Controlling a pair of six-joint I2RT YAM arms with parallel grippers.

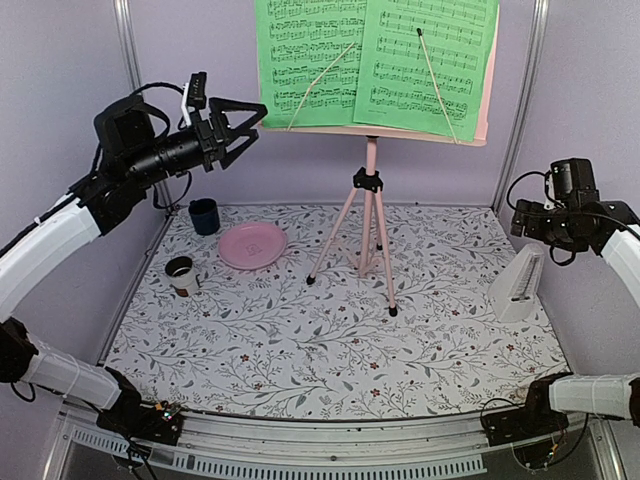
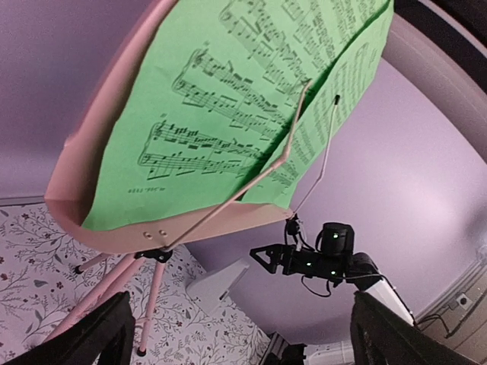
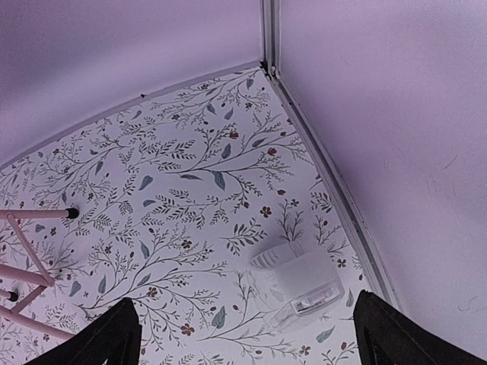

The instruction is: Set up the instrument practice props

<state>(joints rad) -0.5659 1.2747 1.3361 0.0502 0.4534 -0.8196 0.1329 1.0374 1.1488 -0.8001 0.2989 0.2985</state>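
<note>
Green pages (image 1: 375,60) rest on the pink stand (image 1: 371,155); left gripper (image 1: 250,125) gapes open beside them, right gripper (image 3: 246,304) spread wide over the metronome (image 1: 518,285).

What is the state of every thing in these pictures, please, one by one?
music stand, standing upright on its three legs
sheet-music pages, two, side by side on the stand
metronome, upright, untouched
pink plate, flat, empty
dark blue cup, upright
white cup, upright
left gripper, open, empty
right gripper, open, empty
</note>
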